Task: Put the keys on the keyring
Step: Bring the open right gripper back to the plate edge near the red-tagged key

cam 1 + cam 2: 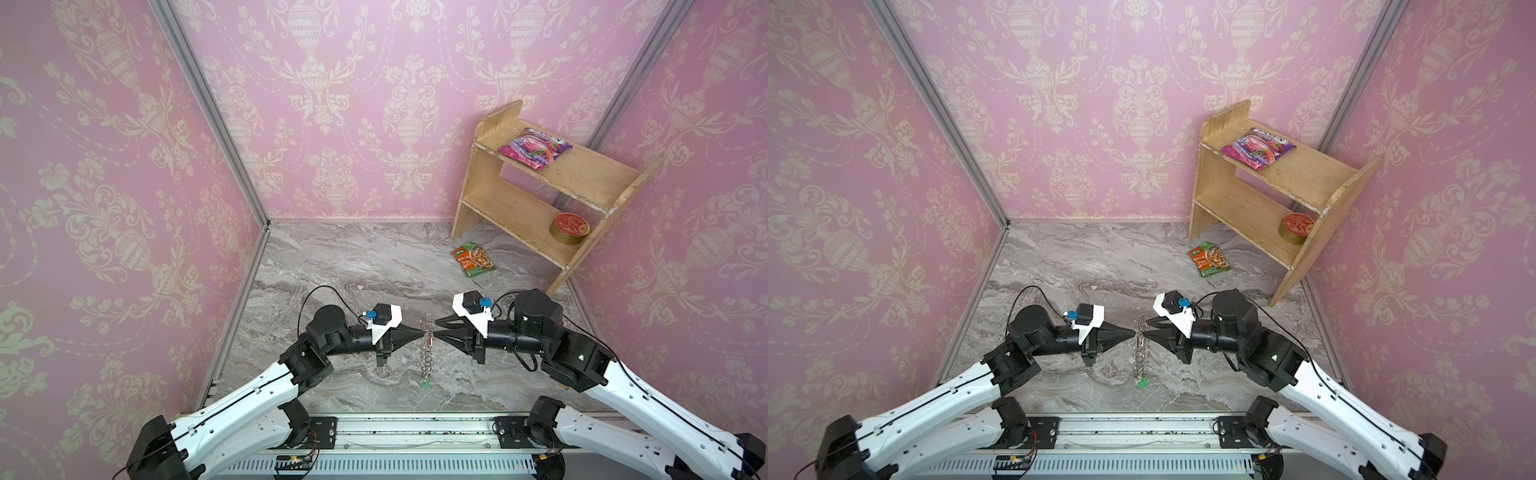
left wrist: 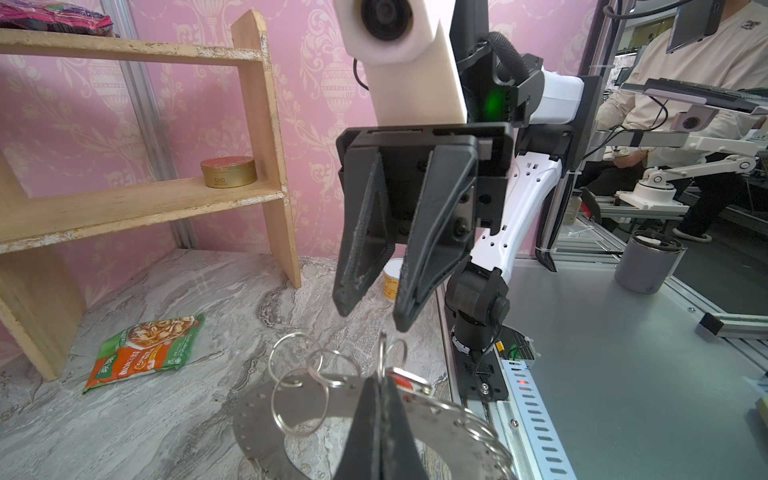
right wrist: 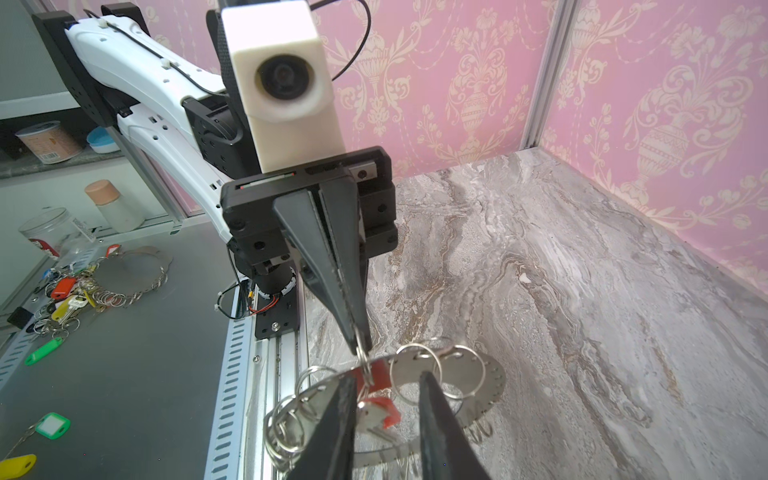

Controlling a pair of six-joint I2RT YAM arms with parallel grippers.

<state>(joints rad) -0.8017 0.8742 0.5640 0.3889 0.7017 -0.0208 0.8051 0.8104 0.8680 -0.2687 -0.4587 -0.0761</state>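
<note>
left gripper: I saw it clamped tight, its tips pinched on one wire loop at the rim of the keyring. It reached in from the left.
right gripper: it faced the left gripper from the right, tip almost to tip. Its jaws stood narrowly apart, and the left wrist view showed me a clear gap between them.
keyring: it hung on edge from the left gripper's pinch, between the two grippers, over the near middle of the table. In both top views I saw it only as a thin line. The wrist views showed me its flat grey plate, wide hole and loose loops. I could not tell whether its low end touched the table.
red-tagged key: it sat right by the pinched loop. In the right wrist view its tag lay between the right gripper's fingers. I could not tell whether they touched it, or whether it was threaded on.
green-tagged key: it dangled at the keyring's lowest, nearest end.
table: grey marbled top.
food packet: it lay flat, far right, well apart from the keyring.
wooden shelf: it stood in the far right corner, with a pink packet on top and a tin on the lower board.
</note>
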